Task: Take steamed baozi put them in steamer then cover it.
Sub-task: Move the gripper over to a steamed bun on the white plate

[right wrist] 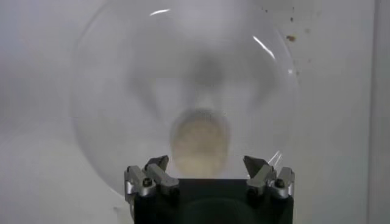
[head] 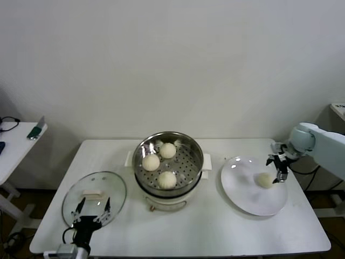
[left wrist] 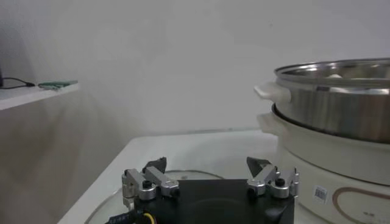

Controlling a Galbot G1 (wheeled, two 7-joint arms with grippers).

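The steel steamer [head: 195, 152] stands mid-table on its white base and holds three off-white baozi [head: 151, 162], [head: 167, 150], [head: 167, 179]. It also shows in the left wrist view [left wrist: 341, 106]. A fourth baozi [head: 263, 180] lies on the white plate [head: 245, 195] at the right. My right gripper [head: 280, 174] is open, hovering just above and to the right of that baozi, which lies between its fingers in the right wrist view [right wrist: 200, 143]. The glass lid [head: 94, 198] lies flat at the front left. My left gripper [head: 91, 209] is open and well above the lid's near edge.
A side table [head: 13, 148] with a phone stands at the far left. The white table [head: 215, 232] has bare room in front of the steamer and plate. The wall is close behind.
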